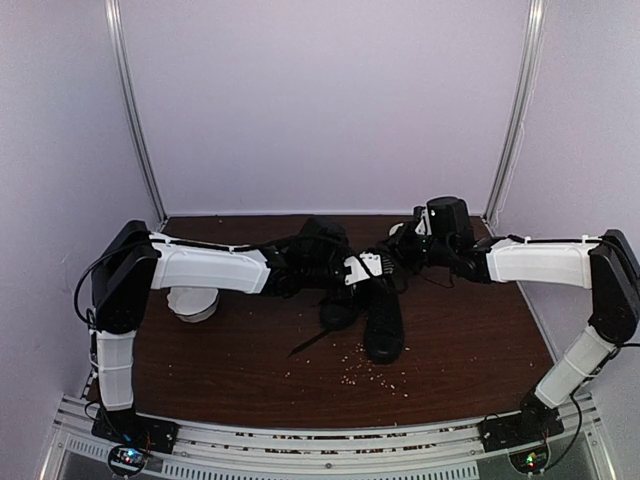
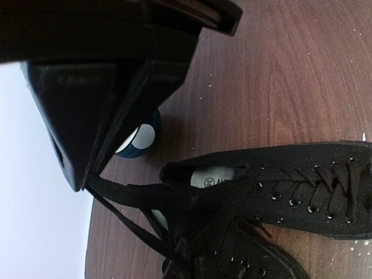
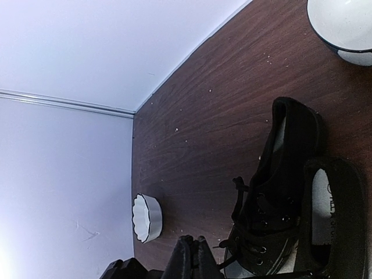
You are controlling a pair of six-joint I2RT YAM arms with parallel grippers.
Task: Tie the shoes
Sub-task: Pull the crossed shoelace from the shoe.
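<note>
Two black shoes [image 1: 340, 308] [image 1: 384, 325] lie side by side mid-table, toes toward the near edge. In the left wrist view one shoe [image 2: 302, 186] lies across the frame and the other [image 2: 256, 261] shows at the bottom. My left gripper [image 2: 81, 185] [image 1: 352, 272] hangs above their heel ends, shut on a black lace [image 2: 133, 195] that runs taut from its tips to the upper shoe's eyelets. My right gripper [image 3: 193, 241] [image 1: 398, 250] is shut just beside the shoes [image 3: 285, 174] [image 3: 334, 221]. I cannot see a lace between its fingers.
A white fluted bowl [image 1: 195, 303] [image 3: 148, 218] sits under the left forearm. A blue-and-white bowl [image 2: 139, 140] [image 3: 346, 26] stands behind the shoes. Crumbs [image 1: 370, 375] are scattered over the brown table [image 1: 470, 350] near the front. White walls close in the back and both sides.
</note>
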